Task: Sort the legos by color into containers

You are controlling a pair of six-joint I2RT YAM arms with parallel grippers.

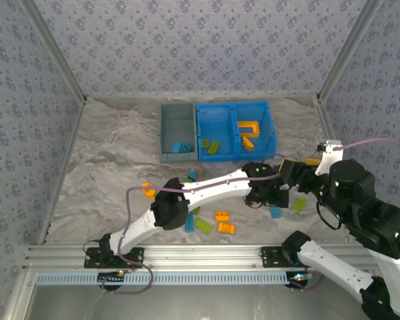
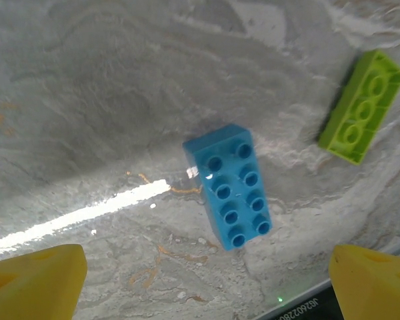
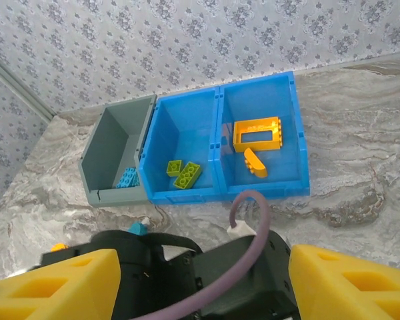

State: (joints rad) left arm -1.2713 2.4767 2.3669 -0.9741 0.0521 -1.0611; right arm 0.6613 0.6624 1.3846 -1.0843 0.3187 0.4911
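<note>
Legos (image 1: 221, 216) lay scattered on table (image 1: 107, 167) up front. L gripper (image 2: 203, 283) gaped wide over a blue brick (image 2: 230, 187), not touching; R gripper (image 3: 203, 283) open too, empty. Far back: blues in grey bin (image 1: 168, 123), green & orange in blue bin (image 1: 230, 105).

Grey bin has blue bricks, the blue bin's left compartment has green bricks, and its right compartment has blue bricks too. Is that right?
No. The blue bin's right compartment holds orange pieces, not blue bricks; the right wrist view shows it. The grey bin has blue bricks and the left compartment green bricks.
</note>
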